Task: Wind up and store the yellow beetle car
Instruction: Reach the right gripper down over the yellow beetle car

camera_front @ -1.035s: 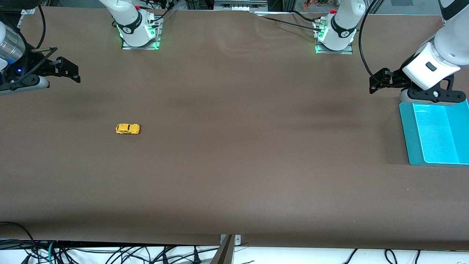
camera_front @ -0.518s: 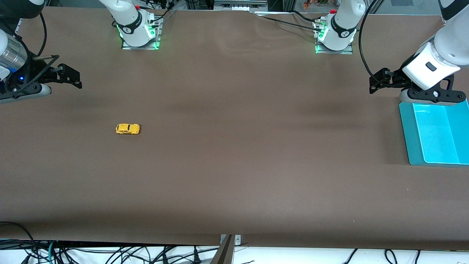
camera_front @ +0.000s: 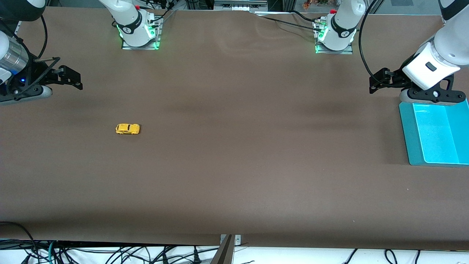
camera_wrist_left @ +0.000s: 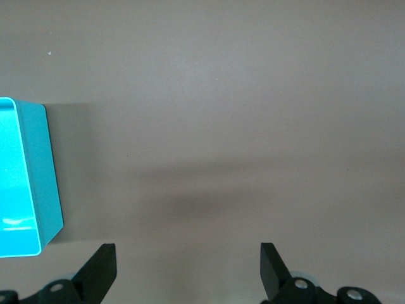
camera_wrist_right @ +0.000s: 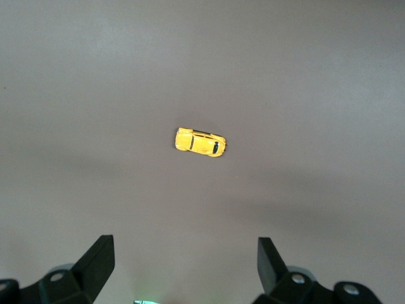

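Note:
The yellow beetle car (camera_front: 127, 129) stands on its wheels on the brown table, toward the right arm's end; it also shows in the right wrist view (camera_wrist_right: 200, 142). My right gripper (camera_front: 71, 77) is open and empty, up in the air over the table at the right arm's end, apart from the car. Its fingers stand wide apart in the right wrist view (camera_wrist_right: 183, 259). My left gripper (camera_front: 379, 81) is open and empty over the table beside the teal bin (camera_front: 410, 143), and waits there; its fingers are wide apart in its wrist view (camera_wrist_left: 188, 266).
The teal bin's corner also shows in the left wrist view (camera_wrist_left: 49, 171). The two arm bases (camera_front: 138, 31) (camera_front: 335, 36) stand at the table's edge farthest from the front camera. Cables hang below the table's near edge.
My right gripper has moved a little toward the car and lower in the front view. The car, the bin and the left arm have not moved.

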